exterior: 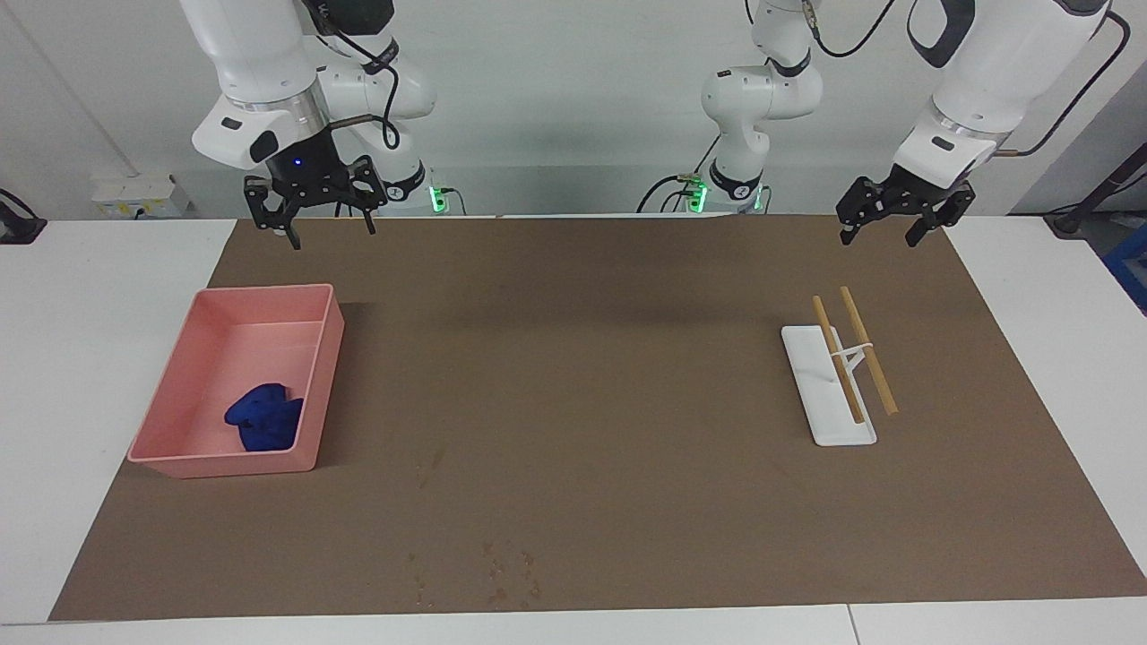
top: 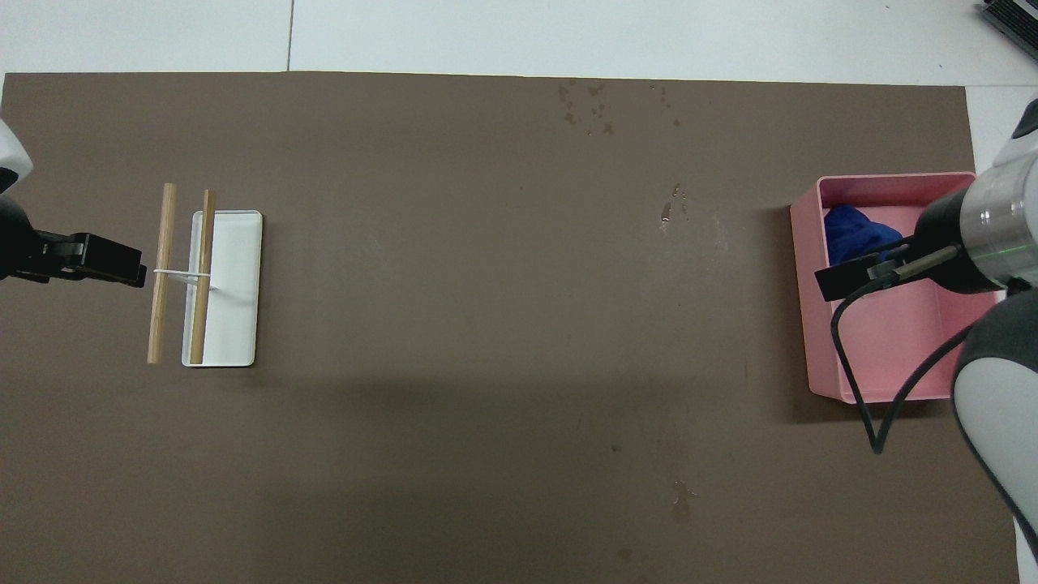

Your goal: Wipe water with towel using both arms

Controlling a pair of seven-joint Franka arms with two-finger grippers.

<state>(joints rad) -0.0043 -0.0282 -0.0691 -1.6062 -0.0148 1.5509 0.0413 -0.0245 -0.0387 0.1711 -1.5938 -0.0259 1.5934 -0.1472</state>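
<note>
The towel point(exterior: 264, 427) point(top: 858, 231) is a small crumpled blue cloth lying in the pink tray point(exterior: 327, 358) point(top: 811, 324), at the tray's end farther from the robots. A faint thin darker smear, the water point(exterior: 435, 461) point(top: 667, 212), lies on the brown mat beside the tray, toward the middle. My right gripper point(exterior: 330, 233) hangs open and empty, high over the tray. Also open and empty, my left gripper point(exterior: 878, 237) hangs over the mat at the left arm's end of the table.
A white rack point(exterior: 829, 399) point(top: 231, 292) with two wooden sticks point(exterior: 867, 349) across it stands on the mat point(exterior: 582, 358) at the left arm's end. Small speckled stains point(exterior: 506, 573) point(top: 588, 105) dot the mat's edge farthest from the robots.
</note>
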